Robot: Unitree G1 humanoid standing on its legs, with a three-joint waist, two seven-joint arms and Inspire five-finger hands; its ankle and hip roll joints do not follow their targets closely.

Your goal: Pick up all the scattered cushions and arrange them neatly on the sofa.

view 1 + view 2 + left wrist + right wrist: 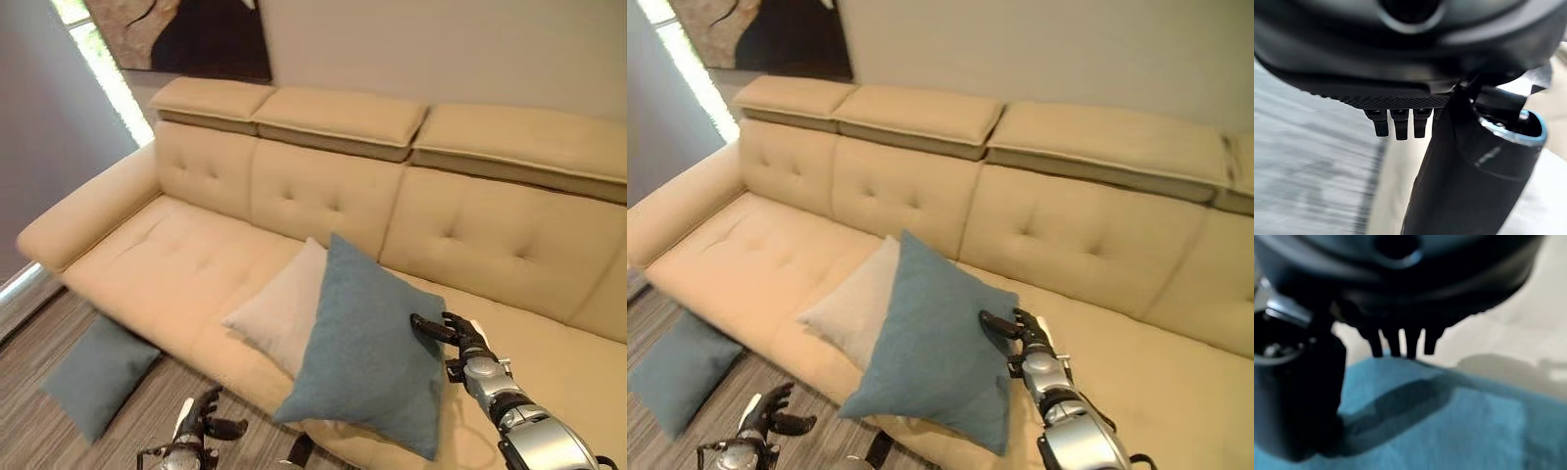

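My right hand (453, 336) reaches for the blue cushion (364, 350) at its edge — soft, light, floppy — left hand (201, 423) hangs relaxed, empty.

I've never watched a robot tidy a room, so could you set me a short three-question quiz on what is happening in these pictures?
1. True or false: the right hand has hold of the blue cushion on the sofa.
2. Which cushion lies on the floor? A. the cream cushion B. a second blue cushion C. none
3. Fill in: the left hand hangs low in front of the sofa and holds ____.

Key
1. False: its thumb and fingers are still open at the cushion's edge.
2. B: it lies by the sofa's left end, while the cream one rests on the seat behind the other blue cushion.
3. Nothing: its fingers are relaxed.
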